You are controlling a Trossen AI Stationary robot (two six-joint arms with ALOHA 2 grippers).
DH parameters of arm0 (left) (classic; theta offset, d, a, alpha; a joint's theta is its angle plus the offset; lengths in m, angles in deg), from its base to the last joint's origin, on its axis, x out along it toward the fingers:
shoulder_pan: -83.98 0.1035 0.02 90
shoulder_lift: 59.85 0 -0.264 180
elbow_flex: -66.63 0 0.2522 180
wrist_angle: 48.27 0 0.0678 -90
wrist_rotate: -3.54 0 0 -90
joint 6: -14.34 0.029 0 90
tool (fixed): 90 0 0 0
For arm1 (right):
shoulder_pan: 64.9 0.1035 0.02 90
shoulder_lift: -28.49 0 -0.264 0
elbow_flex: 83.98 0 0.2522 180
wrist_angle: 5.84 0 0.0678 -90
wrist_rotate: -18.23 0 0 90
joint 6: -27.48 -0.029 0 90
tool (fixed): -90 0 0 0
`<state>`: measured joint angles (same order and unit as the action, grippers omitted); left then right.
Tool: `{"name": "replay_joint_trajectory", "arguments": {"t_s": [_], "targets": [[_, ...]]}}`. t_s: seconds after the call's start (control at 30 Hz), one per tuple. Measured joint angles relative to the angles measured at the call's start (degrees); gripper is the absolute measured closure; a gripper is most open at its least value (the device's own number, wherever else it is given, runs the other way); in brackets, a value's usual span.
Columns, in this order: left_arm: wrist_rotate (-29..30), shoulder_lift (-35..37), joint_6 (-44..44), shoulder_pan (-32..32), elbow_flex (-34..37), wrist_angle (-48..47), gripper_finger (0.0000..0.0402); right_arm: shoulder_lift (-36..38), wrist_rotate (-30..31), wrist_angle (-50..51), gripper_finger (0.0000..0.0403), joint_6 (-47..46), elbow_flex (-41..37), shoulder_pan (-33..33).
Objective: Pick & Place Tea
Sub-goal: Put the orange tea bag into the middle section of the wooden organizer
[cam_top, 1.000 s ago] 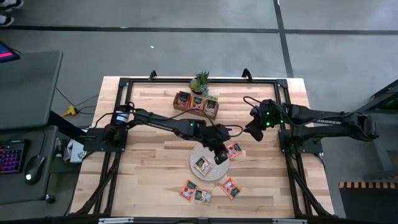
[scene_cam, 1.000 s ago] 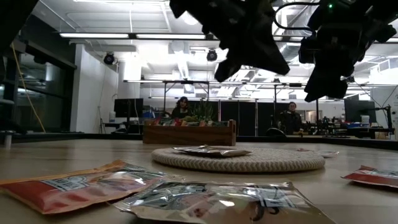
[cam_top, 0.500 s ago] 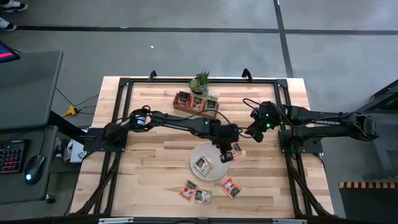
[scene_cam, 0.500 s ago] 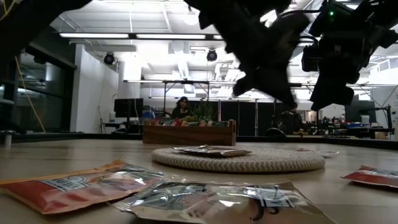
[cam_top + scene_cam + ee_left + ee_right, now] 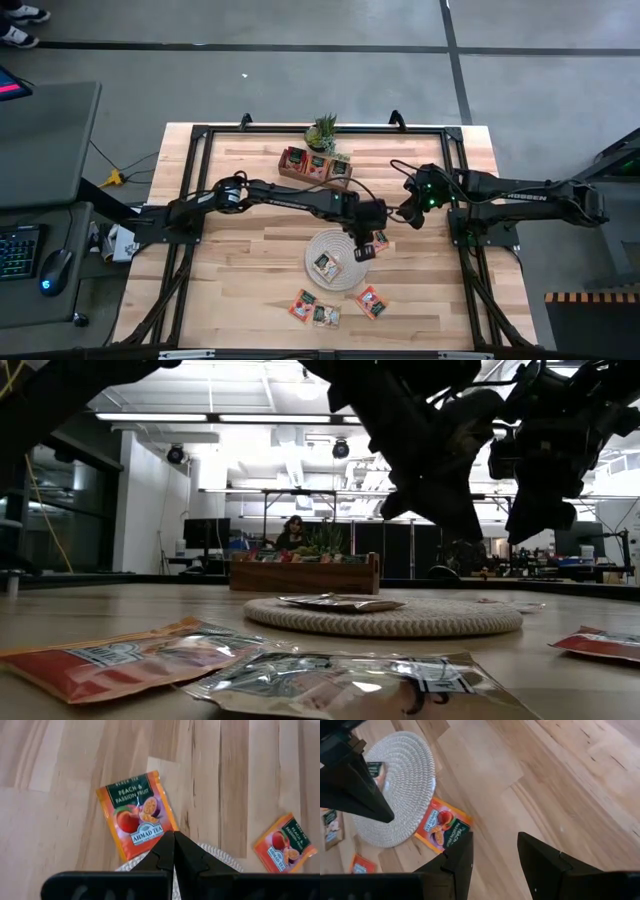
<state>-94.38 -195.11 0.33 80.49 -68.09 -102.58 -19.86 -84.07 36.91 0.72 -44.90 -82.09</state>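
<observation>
Orange-red and beige-brown tea sachets lie flat: one on the round woven mat (image 5: pixel 327 265), one on the table just right of the mat (image 5: pixel 378 241) (image 5: pixel 137 815) (image 5: pixel 442 827), three nearer the near edge (image 5: pixel 303 305) (image 5: pixel 325 315) (image 5: pixel 370 301). More stand in the wooden tray (image 5: pixel 315 165). My left gripper (image 5: pixel 365 245) (image 5: pixel 174 835) is shut and hangs over the mat's right rim, above and beside the sachet there, touching nothing. My right gripper (image 5: pixel 410 213) (image 5: pixel 495 850) is open, in the air to the right of that sachet.
The woven mat (image 5: pixel 335 262) (image 5: pixel 385 616) sits mid-table. The tray stands near the far edge with a small potted plant (image 5: pixel 323 130) behind it. A black frame (image 5: pixel 200 135) runs round the table. Bare wood shows left of the mat and between mat and tray.
My left gripper has moved from above the mat toward the table's right edge, ending over the mat's right rim near the sachet there. It stayed shut. The sachets have not moved.
</observation>
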Motion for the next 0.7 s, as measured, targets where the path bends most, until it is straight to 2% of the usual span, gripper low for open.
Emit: {"name": "replay_joint_trajectory", "arguments": {"t_s": [0.17, 0.33, 0.47, 0.7], "targets": [[0.9, -1.0, 0.3, 0.0, -0.1, 0.7, 0.0401, 0.0, 0.2, -0.1, 0.0253, -0.1, 0.0, 0.0], [-0.9, -3.2, 0.2, -0.1, 0.2, -0.6, 0.0401, 0.0, 0.5, 0.4, 0.0253, -0.2, 0.0, 0.0], [2.0, -4.9, -0.6, -0.4, 0.0, -0.3, 0.0401, 0.0, 0.4, 0.6, 0.0253, -0.3, 0.0, 0.0], [0.6, -4.9, -0.8, -0.3, 0.0, 0.3, 0.0401, 0.0, -0.1, 0.8, 0.0253, -1.3, 0.0, 0.0]]}}
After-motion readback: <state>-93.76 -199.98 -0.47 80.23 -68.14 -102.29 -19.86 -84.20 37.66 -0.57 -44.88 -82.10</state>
